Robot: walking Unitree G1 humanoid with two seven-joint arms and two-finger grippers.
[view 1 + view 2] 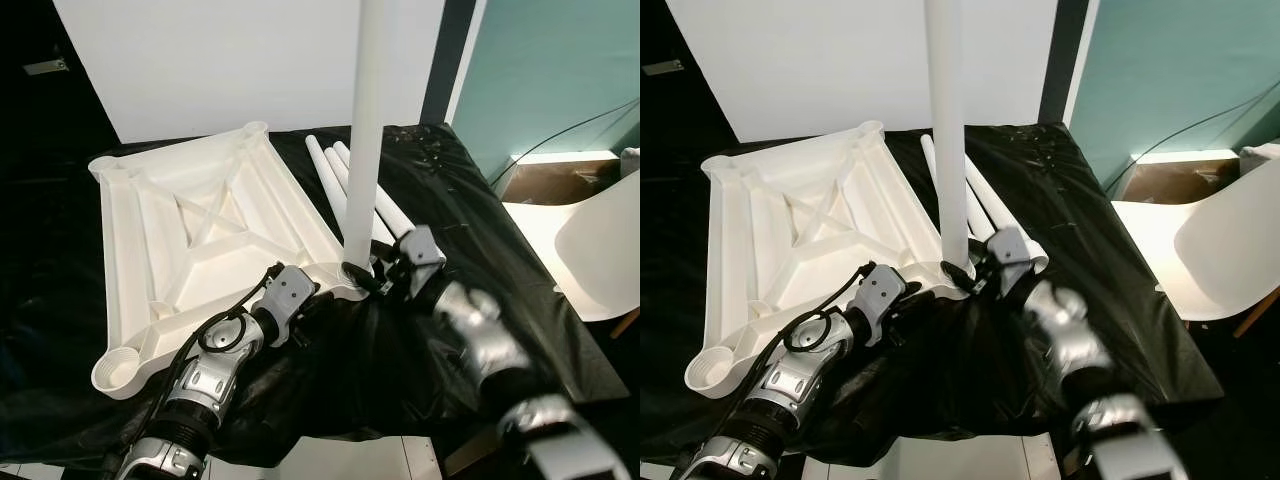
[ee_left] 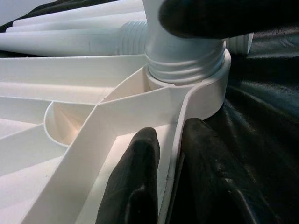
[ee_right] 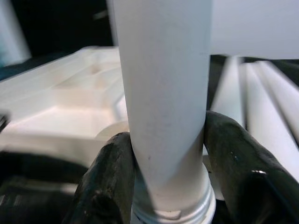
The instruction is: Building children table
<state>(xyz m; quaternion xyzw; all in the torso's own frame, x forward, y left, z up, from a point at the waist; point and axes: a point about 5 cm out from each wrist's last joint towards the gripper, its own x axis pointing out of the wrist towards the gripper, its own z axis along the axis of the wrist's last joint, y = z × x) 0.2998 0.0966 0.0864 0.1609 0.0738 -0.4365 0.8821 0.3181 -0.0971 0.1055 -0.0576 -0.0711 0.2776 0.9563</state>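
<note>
While your white tabletop (image 1: 190, 240) lies upside down on the black plastic sheet (image 1: 470, 220), ribs facing up, one white leg (image 1: 370, 130) stands upright in the corner socket (image 1: 352, 272) nearest your right arm. Your right gripper (image 1: 378, 270) is clamped around that leg just above its threaded end, one black finger (image 3: 110, 172) on each side (the thread sits partly inside the socket ring). Your left gripper (image 1: 305, 300) pinches the tabletop's thin outer rim just beside the same socket, fingers (image 2: 135, 182) closed on the rim, one inside and one outside it. Three more white legs (image 1: 335, 175) lie flat on the sheet just behind the socket, side by side, a little apart from the standing leg. Another open socket (image 1: 118, 370) sits at the tabletop corner nearest your left arm. Beyond the tabletop a white board (image 1: 250, 60) leans upright. Well to the right of the tabletop, past the sheet's edge, stands a white chair (image 1: 600, 250), with a brown cardboard box (image 1: 550, 180) behind it.
</note>
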